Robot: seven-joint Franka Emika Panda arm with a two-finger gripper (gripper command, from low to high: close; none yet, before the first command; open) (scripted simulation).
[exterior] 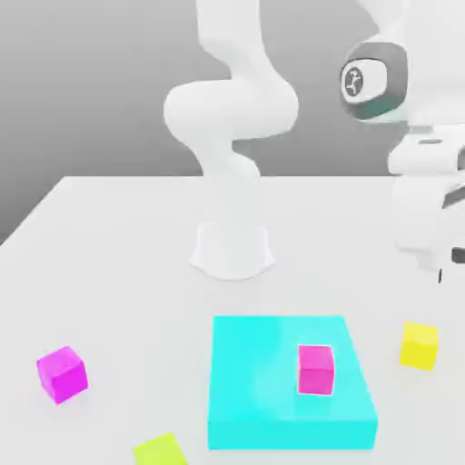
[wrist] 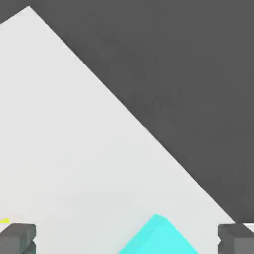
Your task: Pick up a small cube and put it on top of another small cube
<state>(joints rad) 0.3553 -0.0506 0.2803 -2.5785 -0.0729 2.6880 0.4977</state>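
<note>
The small yellow cube (exterior: pixel 419 346) rests on the white table at the exterior view's right, beside the cyan block. The purplish magenta cube (exterior: pixel 62 373) sits far off at the exterior view's left, near the front. The arm's white hand (exterior: pixel 425 218) hangs well above the yellow cube, a little behind it. In the hand view my gripper (wrist: pixel 126 239) is open: its two dark fingertips (wrist: pixel 17 238) stand wide apart with nothing between them. A sliver of the yellow cube (wrist: pixel 4 221) shows by one fingertip.
A flat cyan block (exterior: pixel 263 381) lies at front centre with a hot-pink cube (exterior: pixel 315 369) on top; its corner (wrist: pixel 156 235) shows in the hand view. A lime cube (exterior: pixel 160 450) sits at the front edge. The robot base (exterior: pixel 232 250) stands behind. The table edge (wrist: pixel 149 129) borders dark floor.
</note>
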